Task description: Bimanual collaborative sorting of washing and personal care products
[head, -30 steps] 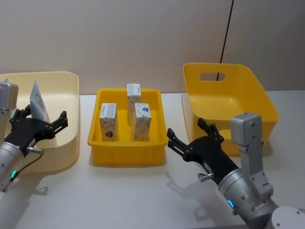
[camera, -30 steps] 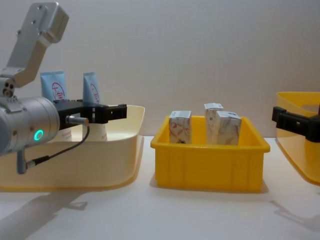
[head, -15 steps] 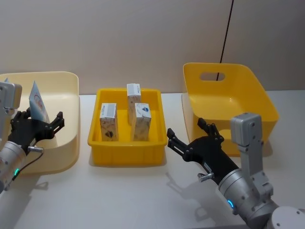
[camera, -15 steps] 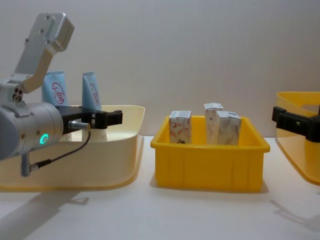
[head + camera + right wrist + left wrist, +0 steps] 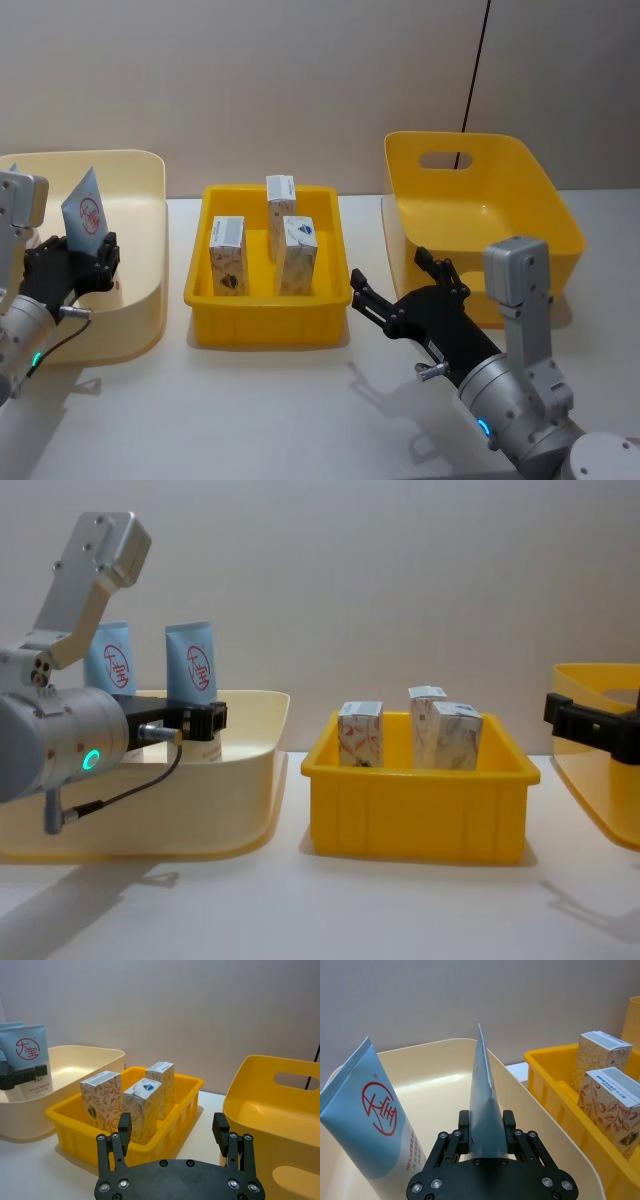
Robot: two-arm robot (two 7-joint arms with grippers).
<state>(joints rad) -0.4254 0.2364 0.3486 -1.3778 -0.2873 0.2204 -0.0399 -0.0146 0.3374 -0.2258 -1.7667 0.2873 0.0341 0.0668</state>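
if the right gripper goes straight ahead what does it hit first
The open right gripper would likely meet the tray's side wall first, with the cartons just behind; depth is unclear.

Tubes (image 5: 192, 652) in left bin (image 5: 215, 815), cartons (image 5: 360, 735) in middle tray (image 5: 415, 825)

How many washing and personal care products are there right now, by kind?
2 light-blue squeeze tubes: one leaning in the cream bin, one gripped by the left hand.
3 whitish cartons: all upright in the yellow tray.
Total: 5 products.
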